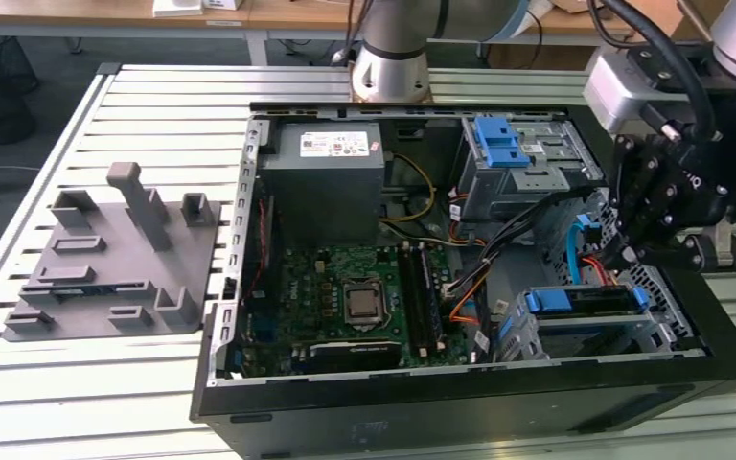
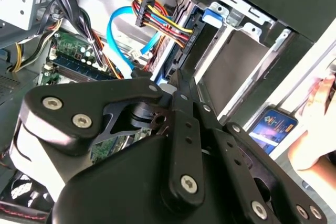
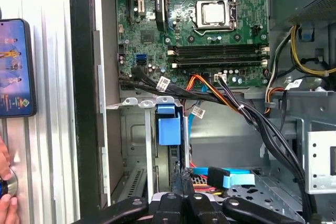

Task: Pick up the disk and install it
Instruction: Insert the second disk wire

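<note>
The disk [image 1: 583, 301] lies in the lower drive cage at the front right of the open computer case [image 1: 471, 402], its blue carrier rails showing. In both wrist views it stands edge-on in the cage, with its blue carrier tab [image 3: 168, 127] [image 2: 212, 17] towards the motherboard. My gripper [image 1: 611, 261] hangs just above the disk's cable end. Its black fingers are pressed together, shut, with nothing visible between them, and the tips [image 3: 182, 176] [image 2: 176, 75] are right at the disk's edge by the blue and orange cables.
A grey power-supply box [image 1: 330, 153] and an upper cage with a blue latch [image 1: 502, 144] sit at the back. Cable bundles [image 3: 252, 119] cross beside the cage. A grey fixture [image 1: 112, 259] lies at the exterior view's left. A phone [image 3: 16, 66] and a person's hand [image 2: 315, 129] are beside the case.
</note>
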### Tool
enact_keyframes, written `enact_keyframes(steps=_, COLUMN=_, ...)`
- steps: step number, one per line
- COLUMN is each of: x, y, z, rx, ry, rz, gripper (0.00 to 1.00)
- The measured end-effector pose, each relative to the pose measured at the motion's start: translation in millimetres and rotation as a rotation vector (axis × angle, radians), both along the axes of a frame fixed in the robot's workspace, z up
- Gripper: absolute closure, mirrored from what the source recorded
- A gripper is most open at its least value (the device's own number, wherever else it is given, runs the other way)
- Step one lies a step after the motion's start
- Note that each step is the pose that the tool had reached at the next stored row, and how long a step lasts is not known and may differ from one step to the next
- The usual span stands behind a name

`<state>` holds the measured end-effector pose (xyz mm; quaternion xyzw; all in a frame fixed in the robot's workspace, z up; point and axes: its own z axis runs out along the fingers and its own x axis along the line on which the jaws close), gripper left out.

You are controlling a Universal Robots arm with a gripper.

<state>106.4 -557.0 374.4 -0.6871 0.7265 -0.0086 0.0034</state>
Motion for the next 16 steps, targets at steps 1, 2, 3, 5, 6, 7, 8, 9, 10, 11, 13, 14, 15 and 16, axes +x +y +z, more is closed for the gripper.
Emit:
enact_keyframes(steps=1, x=-0.2, y=0.2, z=2.2, rx=0.0001, ry=-0.0016, rz=0.000, gripper=0.89)
enact_keyframes(steps=2, x=-0.6, y=0.3, z=4.1, rx=0.0000, ry=-0.0036, rz=0.000, gripper=0.89)
enact_keyframes(steps=3, x=-1.3, y=0.4, z=5.3, rx=0.0000, ry=-0.0060, rz=0.000, gripper=0.89)
enact_keyframes(steps=5, x=-4.1, y=0.6, z=5.8, rx=0.0002, ry=-0.0115, rz=0.000, gripper=0.89)
enact_keyframes(steps=6, x=-6.2, y=0.6, z=5.9, rx=0.0000, ry=-0.0145, rz=0.000, gripper=0.89)
enact_keyframes(steps=7, x=-8.3, y=0.7, z=6.0, rx=0.0000, ry=-0.0171, rz=0.000, gripper=0.89)
enact_keyframes(steps=8, x=-10.0, y=0.9, z=5.9, rx=0.0000, ry=-0.0189, rz=0.000, gripper=0.89)
enact_keyframes(steps=9, x=-11.7, y=1.2, z=6.0, rx=0.0000, ry=-0.0206, rz=0.000, gripper=0.89)
enact_keyframes(steps=10, x=-13.2, y=1.5, z=6.0, rx=0.0000, ry=-0.0222, rz=0.000, gripper=0.89)
enact_keyframes(steps=11, x=-14.2, y=2.1, z=6.0, rx=0.0001, ry=-0.0235, rz=0.000, gripper=0.89)
enact_keyframes(steps=13, x=-15.0, y=4.8, z=6.0, rx=-0.0001, ry=-0.0246, rz=0.000, gripper=0.89)
enact_keyframes(steps=14, x=-15.2, y=6.3, z=6.0, rx=-0.0001, ry=-0.0248, rz=0.000, gripper=0.89)
enact_keyframes(steps=15, x=-15.2, y=8.1, z=5.9, rx=0.0000, ry=-0.0248, rz=0.000, gripper=0.89)
enact_keyframes(steps=16, x=-15.3, y=9.9, z=5.9, rx=0.0000, ry=-0.0249, rz=0.000, gripper=0.89)
